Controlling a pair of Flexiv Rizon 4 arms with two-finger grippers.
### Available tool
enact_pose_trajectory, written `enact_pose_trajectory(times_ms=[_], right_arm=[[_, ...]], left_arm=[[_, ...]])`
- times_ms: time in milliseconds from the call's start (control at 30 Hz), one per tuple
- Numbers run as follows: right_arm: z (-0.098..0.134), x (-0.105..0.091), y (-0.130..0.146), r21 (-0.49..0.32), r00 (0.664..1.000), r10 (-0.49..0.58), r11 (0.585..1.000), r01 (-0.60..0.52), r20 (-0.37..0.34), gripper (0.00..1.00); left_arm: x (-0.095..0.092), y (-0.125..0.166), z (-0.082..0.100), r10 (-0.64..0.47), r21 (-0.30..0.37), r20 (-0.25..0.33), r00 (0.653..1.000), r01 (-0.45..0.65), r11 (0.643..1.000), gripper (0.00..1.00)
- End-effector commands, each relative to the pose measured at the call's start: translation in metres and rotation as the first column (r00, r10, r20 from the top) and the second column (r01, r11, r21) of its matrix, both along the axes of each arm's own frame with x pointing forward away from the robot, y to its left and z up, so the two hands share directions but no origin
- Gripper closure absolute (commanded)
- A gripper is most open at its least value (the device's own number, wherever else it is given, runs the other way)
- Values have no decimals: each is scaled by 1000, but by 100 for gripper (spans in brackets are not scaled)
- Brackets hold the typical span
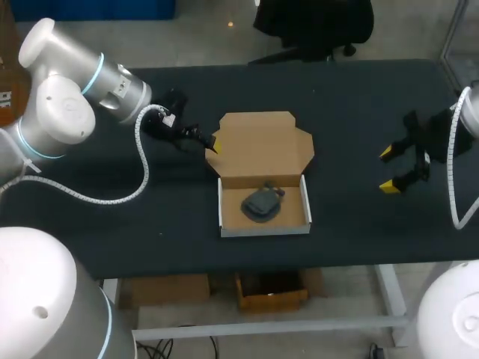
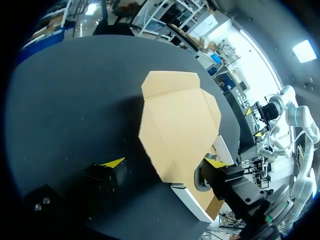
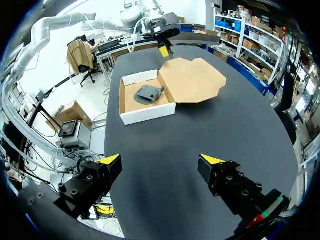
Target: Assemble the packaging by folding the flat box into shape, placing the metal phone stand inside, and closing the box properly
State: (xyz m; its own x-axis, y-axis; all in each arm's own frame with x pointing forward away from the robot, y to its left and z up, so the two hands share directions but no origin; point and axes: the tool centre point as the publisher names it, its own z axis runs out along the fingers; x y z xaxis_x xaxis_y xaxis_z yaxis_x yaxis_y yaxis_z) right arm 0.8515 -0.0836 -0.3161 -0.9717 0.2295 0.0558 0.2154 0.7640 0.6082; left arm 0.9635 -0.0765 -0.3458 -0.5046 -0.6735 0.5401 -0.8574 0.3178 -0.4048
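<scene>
One box [image 1: 266, 229], its lid [image 1: 262, 146] lying open and flat, holds one metal phone stand [image 1: 262, 203]. It lies well ahead of the right claw [image 3: 161, 160], which is spread wide and empty. The left claw [image 2: 165, 161], also wide apart and gripping nothing, sits at the lid's edge. The right wrist view shows the stand plainly; in the left wrist view a finger hides most of it. Two claws, one desk [image 1: 112, 224].

Left end effector [image 2: 164, 162] spread wide, low over black tabletop [image 2: 65, 100]. Box [image 2: 175, 120]: brown lid lying open and flat ahead, its near edge between the yellow-tipped fingers. White box wall beside one finger.
</scene>
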Motion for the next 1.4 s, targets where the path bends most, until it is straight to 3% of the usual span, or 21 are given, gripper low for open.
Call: enact_pose_trajectory(times_ms=[33, 133, 400, 833, 1400], right_arm=[[0, -1, -1, 4, 1000, 1, 1000, -1, 1, 0], [0, -1, -1, 4, 1000, 1, 1000, -1, 1, 0], [0, -1, -1, 4, 1000, 1, 1000, -1, 1, 0], [1, 3, 0, 3, 1000, 15, 1000, -15, 3, 0], [15, 22, 7, -47, 996, 84, 995, -84, 14, 0]], left_arm=[[0, -1, 0, 0, 3, -1, 1000, 0, 1000, 0], [1, 5, -3, 16, 13, 4, 1000, -16, 1000, 0], [6, 8, -4, -64, -72, -4, 998, 63, 995, 0], [23, -7, -11, -139, -153, -41, 989, 131, 979, 0], [16, -23, -14, -203, -244, -63, 977, 182, 953, 2]])
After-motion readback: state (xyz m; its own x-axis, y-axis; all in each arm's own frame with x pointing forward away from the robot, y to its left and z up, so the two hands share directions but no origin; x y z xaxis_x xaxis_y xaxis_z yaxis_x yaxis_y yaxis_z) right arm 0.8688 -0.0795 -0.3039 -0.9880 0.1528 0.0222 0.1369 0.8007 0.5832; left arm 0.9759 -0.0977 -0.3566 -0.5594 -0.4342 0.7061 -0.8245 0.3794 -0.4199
